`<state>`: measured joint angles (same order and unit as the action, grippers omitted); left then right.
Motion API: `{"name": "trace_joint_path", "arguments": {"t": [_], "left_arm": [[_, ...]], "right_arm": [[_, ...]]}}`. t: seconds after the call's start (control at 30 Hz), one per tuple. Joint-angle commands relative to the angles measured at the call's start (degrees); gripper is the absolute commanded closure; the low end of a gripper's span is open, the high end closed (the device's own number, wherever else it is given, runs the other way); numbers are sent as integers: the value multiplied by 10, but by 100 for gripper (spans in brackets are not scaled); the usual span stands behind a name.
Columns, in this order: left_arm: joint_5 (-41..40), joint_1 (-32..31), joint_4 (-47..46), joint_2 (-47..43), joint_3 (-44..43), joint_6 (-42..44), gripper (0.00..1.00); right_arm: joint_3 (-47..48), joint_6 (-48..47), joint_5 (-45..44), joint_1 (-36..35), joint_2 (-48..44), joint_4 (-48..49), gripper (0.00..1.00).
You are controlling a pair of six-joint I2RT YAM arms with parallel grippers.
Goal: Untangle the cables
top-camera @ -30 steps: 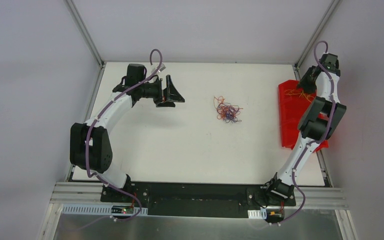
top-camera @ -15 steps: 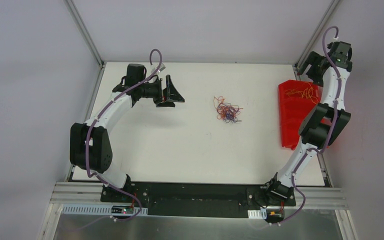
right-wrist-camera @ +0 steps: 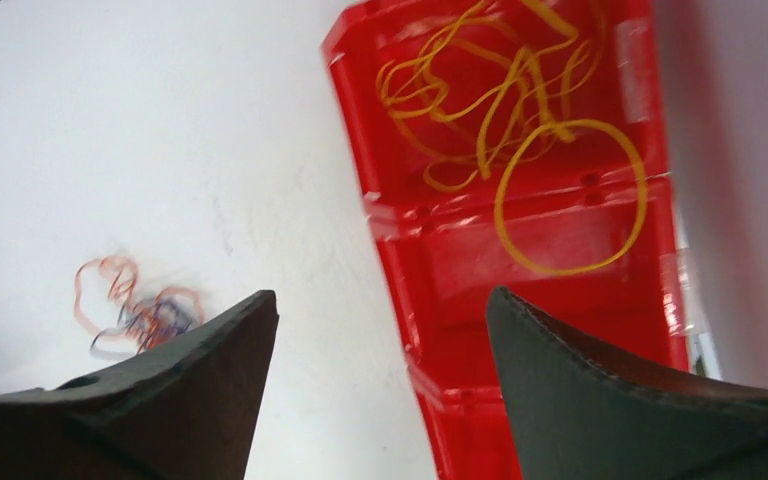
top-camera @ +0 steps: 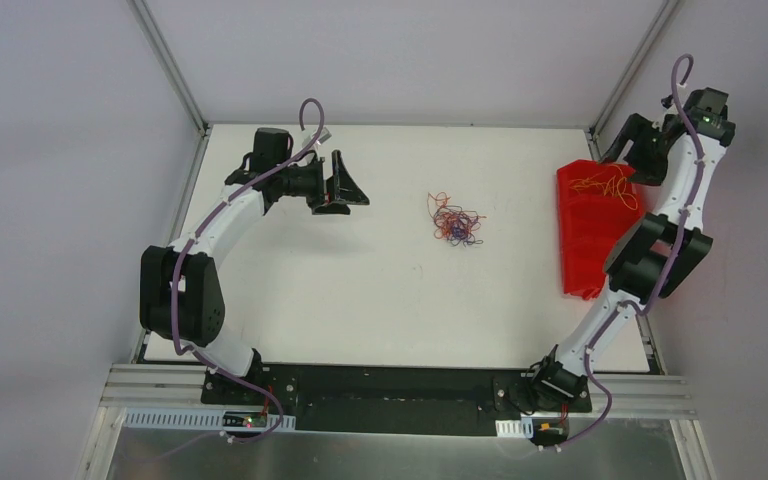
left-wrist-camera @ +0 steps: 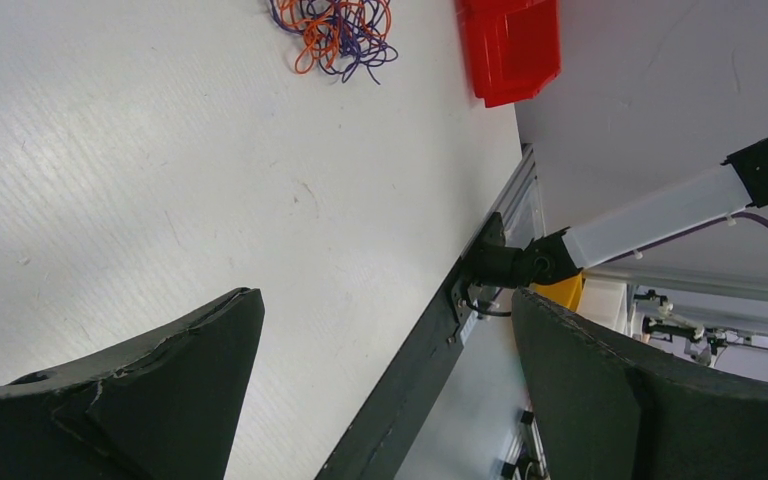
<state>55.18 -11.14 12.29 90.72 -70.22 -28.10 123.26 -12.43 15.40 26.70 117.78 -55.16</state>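
- Nearest the camera, both arm bases (top-camera: pixel 557 384) sit bolted at the near edge of the white table (top-camera: pixel 360 300), left one on the left, right one on the right.
- The red bin (top-camera: pixel 582 250) runs along the table's right side, from about mid-depth back toward the far right corner. It's split into sections front to back.
- The main tangle (top-camera: pixel 455 222) of thin cables (orange, red, blue-purple all knotted up) lies flat on the table, a bit right of centre. It's well apart from the bin and neither arm is touching it.
- The left gripper (top-camera: pixel 345 185) hangs over the left half of the table, pointing right toward the tangle but well short of it. Its wrist cam shows the jaws spread wide with nothing between them, and the tangle (left-wrist-camera: pixel 335 30) far ahead with the bin (left-wrist-camera: pixel 510 45) beyond.
- Farthest back, the right gripper (top-camera: pixel 632 148) is up above the bin's far end, near the back right corner. Jaws are spread wide here too, nothing pinched.
- Right under it, the yellow cables (right-wrist-camera: pixel 505 120) lie loose in the bin's (right-wrist-camera: pixel 440 270) farthest section, and one big loop flops over the divider into the next section.
- The right wrist cam catches the tangle (right-wrist-camera: pixel 135 300) too, blurry, off to the left on the table.
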Motion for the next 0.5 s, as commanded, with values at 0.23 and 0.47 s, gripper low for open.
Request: {"name": "trace_joint_path", "arguments": {"t": [0.23,0.47], "left_arm": [[-65,-86,-70,40,12,28,2],[-61,-123,-260,197,-43,-101,17]], "right_arm": [[-172,-44,136,-180,-124,-63,22],[-305,-41,121,-266,-113,23,28]]}}
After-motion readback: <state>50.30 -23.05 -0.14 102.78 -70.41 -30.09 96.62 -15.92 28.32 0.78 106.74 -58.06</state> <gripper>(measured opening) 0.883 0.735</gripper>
